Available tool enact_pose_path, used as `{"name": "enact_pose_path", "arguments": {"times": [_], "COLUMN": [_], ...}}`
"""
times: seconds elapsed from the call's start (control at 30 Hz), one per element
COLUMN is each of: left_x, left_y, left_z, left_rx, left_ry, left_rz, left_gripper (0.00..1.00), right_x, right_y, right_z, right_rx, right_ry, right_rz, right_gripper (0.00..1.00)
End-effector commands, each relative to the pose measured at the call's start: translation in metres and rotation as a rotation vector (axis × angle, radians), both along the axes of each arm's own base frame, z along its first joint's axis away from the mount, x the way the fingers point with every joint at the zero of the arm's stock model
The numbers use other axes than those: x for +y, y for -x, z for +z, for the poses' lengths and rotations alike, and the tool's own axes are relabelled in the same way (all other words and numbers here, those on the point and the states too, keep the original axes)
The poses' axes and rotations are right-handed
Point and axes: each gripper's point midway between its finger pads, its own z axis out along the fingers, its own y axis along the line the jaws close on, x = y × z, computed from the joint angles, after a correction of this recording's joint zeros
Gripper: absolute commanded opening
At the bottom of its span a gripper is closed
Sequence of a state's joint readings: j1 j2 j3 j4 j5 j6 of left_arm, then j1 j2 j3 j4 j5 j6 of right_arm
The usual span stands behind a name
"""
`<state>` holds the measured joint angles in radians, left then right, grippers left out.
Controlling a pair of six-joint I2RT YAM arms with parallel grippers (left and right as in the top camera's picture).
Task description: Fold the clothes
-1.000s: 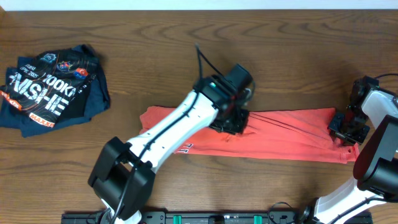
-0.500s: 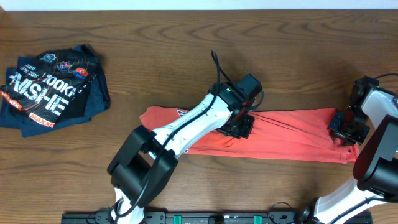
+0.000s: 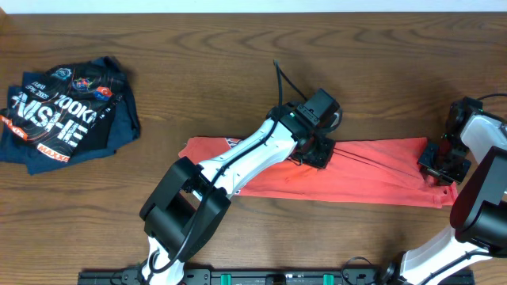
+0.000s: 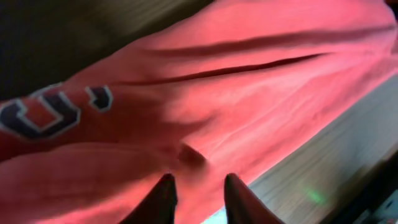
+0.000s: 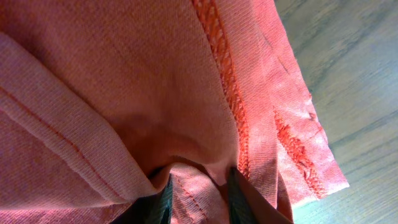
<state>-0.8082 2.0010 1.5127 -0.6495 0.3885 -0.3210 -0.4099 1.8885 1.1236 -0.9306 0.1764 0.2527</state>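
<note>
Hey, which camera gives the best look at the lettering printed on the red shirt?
The left wrist view: the lettering on the red shirt fills its left side, close up. Overhead shows only a sliver beside the left arm. The right wrist view shows just plain fabric and hem stitching.

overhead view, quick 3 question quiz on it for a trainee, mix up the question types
1. True or false: the dark garment lies apart from the T-shirt.
2. Which gripper grips the T-shirt at its end, not its middle? A left, B right, C neither.
3. How many garments lie on the table?

Key: 1 true. 2 C, neither gripper. 3 two.
</note>
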Motion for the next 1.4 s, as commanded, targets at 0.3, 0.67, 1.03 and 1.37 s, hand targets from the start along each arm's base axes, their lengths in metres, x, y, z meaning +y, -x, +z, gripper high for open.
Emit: {"name": "enact_pose_path", "arguments": {"times": [0.3, 0.67, 1.03, 1.37], "left_x": [0.044, 0.112, 0.107, 0.101], "left_y": [-0.051, -0.106, -0.094, -0.085], "left_z": [0.003, -0.016, -0.04, -0.04], "left_rx": [-0.181, -0.18, -0.112, -0.062], "left_ry": [-0.156, -0.247, -0.266, -0.239], "left_rz": [0.129, 0.323, 0.303, 0.296], "left_gripper": [0.33, 0.39, 0.4, 0.06], "right_x": [0.017, 0.017, 0.017, 0.017], "right_y": [-0.005, -0.005, -0.004, -0.004], "right_z": [-0.02, -0.02, -0.02, -0.02], "right_rx": [-0.022, -0.022, -0.019, -0.019], "right_ry": [-0.1, -0.1, -0.101, -0.101], "right_rz": [-0.027, -0.027, -0.027, -0.027], "right_gripper": [0.3, 0.3, 0.3, 0.31]}}
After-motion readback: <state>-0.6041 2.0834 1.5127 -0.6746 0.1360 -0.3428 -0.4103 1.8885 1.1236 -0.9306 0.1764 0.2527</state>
